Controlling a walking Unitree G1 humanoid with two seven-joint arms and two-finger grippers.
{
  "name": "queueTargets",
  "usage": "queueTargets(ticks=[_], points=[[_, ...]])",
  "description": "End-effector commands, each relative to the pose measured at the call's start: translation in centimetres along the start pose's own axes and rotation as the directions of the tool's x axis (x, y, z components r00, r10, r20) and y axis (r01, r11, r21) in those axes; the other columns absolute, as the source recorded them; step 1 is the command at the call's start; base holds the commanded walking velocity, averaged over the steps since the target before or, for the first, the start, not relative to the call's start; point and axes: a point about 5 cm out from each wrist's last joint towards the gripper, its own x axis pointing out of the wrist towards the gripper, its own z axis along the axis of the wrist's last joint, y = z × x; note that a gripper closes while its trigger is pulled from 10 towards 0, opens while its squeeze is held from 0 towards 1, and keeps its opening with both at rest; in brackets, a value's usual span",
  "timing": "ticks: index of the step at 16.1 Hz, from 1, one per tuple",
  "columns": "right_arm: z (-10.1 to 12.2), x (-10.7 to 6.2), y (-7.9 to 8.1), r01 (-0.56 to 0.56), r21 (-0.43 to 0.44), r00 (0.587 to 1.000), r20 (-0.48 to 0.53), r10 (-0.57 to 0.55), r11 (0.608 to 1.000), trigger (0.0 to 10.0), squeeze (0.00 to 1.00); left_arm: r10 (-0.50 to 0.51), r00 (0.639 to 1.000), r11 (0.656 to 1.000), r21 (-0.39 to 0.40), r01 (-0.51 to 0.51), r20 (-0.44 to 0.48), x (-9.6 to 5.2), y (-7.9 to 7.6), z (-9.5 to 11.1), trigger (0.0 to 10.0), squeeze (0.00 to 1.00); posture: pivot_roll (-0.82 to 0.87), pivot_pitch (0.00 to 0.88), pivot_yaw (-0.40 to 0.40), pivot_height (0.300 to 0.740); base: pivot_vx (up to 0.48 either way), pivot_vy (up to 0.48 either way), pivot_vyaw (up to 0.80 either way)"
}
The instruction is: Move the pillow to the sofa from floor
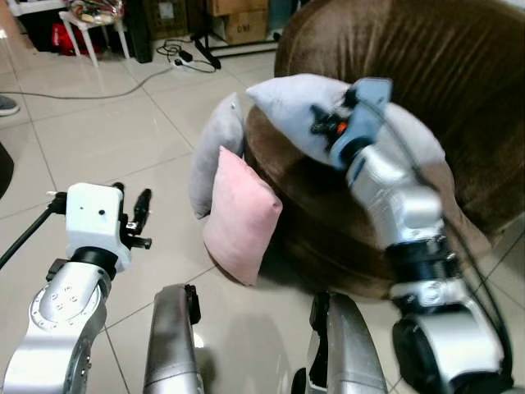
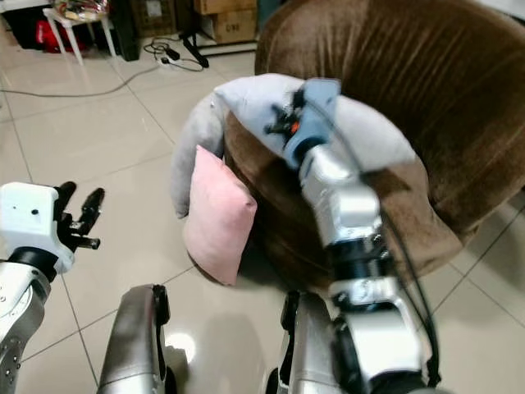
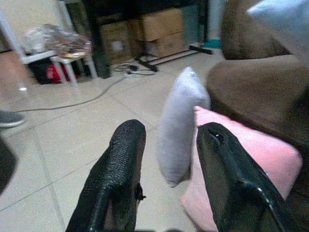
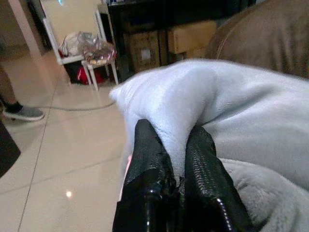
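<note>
Nearest to me are my own two legs (image 1: 172, 345), silver, standing on the glossy tile floor (image 1: 98, 139) in front of the brown sofa (image 1: 426, 74). My left gripper (image 3: 166, 183) hangs over the tiles, well apart from the sofa on its left side. Its two black fingers (image 3: 116, 169) are spread wide and nothing is between them.

At the foot of the sofa, a pink pillow (image 1: 239, 215) stands upright on the floor and leans against the sofa front. Just behind it a grey pillow (image 1: 215, 152) also stands on the floor, touching the pink one and the sofa edge.

My right arm (image 1: 410, 238) reaches forward over the sofa seat. My right gripper (image 4: 176, 145) pinches a fold of the light grey pillow (image 1: 303, 111), and the two fingers are closed tight on the fabric. This pillow is above the sofa seat, and one corner pokes out past the sofa edge, over the two pillows on the floor. I cannot tell if its weight is already on the seat.

Far behind the sofa, on its left, I see a cable (image 1: 90, 92) lying on the tiles, a white small table (image 1: 86, 25), cardboard boxes (image 1: 238, 20) and a person's shoe (image 4: 24, 112).
</note>
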Motion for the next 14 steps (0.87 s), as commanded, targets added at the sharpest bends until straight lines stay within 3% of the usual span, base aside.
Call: queueTargets(ticks=[1, 5, 9, 14], points=[[0.2, -0.5, -0.6, 0.035, -0.012, 0.999, 0.026, -0.035, 0.999, 10.0, 0.00, 0.008, 1.000, 0.999, 0.033, -0.008, 0.000, 0.0, -0.3, -0.1, 10.0, 0.00, 0.12, 0.000, -0.095, 0.525, 0.000, 0.000, 0.00], [-1.0, -2.3, -1.5, 0.096, -0.005, 0.995, 0.033, -0.095, 0.995, 10.0, 0.00, -0.001, 1.000, 0.996, 0.091, 0.002, -0.007, 0.9, -1.4, -0.9, 10.0, 0.00, 0.06, 0.000, -0.058, 0.565, 0.000, 0.000, 0.00], [-0.7, -3.5, -2.2, 0.148, 0.017, 0.987, 0.058, -0.149, 0.989, 10.0, 0.00, -0.010, 1.000, 0.994, 0.108, 0.008, 0.010, 1.9, -2.0, -1.0, 10.0, 0.00, 0.02, 0.000, -0.039, 0.600, 0.000, 0.000, 0.00], [-1.1, -4.5, -1.6, 0.135, 0.017, 0.990, 0.042, -0.135, 0.991, 10.0, 0.00, 0.018, 1.000, 0.994, 0.103, -0.019, 0.009, 1.6, -1.9, -1.4, 10.0, 0.00, 0.04, 0.000, -0.065, 0.650, 0.000, 0.000, 0.00]])
